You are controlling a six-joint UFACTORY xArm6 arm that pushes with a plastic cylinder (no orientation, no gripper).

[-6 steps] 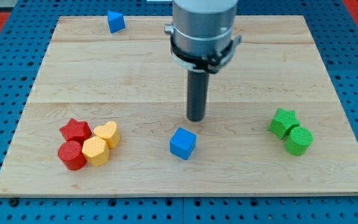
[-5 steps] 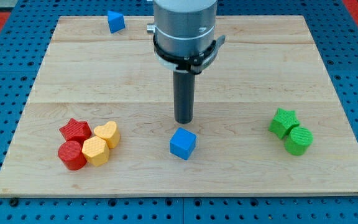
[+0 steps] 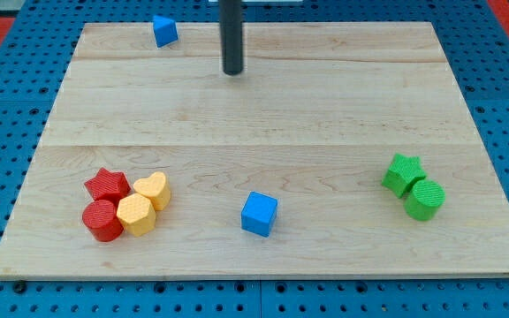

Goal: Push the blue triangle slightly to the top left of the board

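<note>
The blue triangle (image 3: 164, 31) sits near the board's (image 3: 343, 115) top-left corner on the bench. My tip (image 3: 232, 72) stands to its right, apart from it, perhaps slightly lower. No fingers show.

Bright, even light; sharp focus, faint shadows.

A straight dark rod hangs upright from the view's top edge, left of centre. My tip (image 3: 232, 72) rests low at its end; the arm above is out of view
</note>
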